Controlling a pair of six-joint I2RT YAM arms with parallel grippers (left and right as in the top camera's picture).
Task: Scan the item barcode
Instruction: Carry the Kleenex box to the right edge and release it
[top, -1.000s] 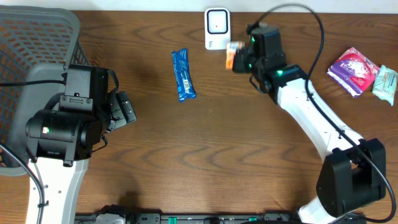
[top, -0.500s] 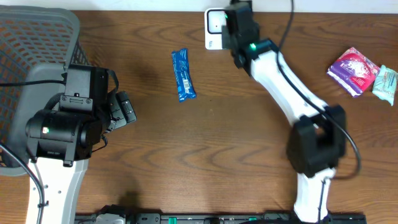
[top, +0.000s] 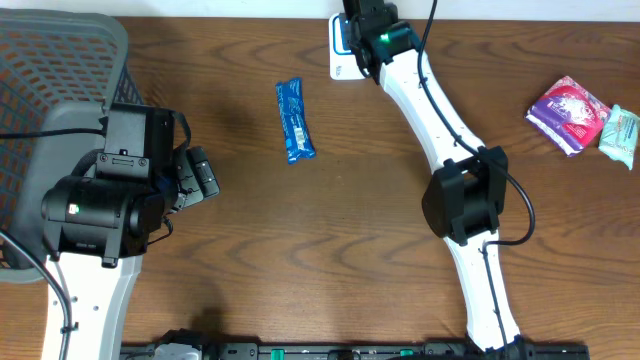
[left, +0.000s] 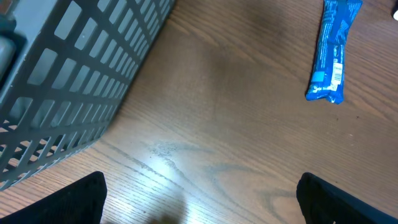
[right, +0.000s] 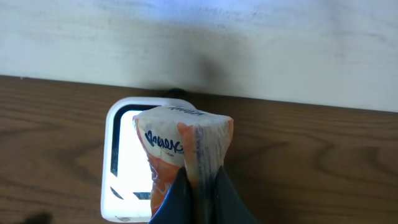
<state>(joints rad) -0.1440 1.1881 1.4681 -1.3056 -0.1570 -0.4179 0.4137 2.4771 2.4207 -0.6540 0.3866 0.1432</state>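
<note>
Tissue pack (right: 180, 146), white/orange w/ blue lettering, is pinched in R claw (right: 199, 186). The fingers are shut tight on its lower edge, and the pack stands up from the tips. Right behind it is the white scanner (right: 118, 186), its lit window partly covered by the pack; can't tell if they touch. The scanner lies at the table's far edge, w/ a pale surface just beyond. From overhead, the R arm stretches up to the scanner, its head over the scanner's right side, hiding the pack.

Left of the scanner & a bit nearer the robot, a blue snack packet (top: 294, 120) lies flat on the wood table (top: 330, 220), apart from everything else. Further left, L claw (left: 199, 199) hangs over bare wood, jaws spread wide, gripping nothing. A grey mesh basket (top: 60, 60) is just beside it, far left of the scanner. Well right of the scanner is a purple pack (top: 567, 112), w/ a pale green packet (top: 620, 135) just beside it.
</note>
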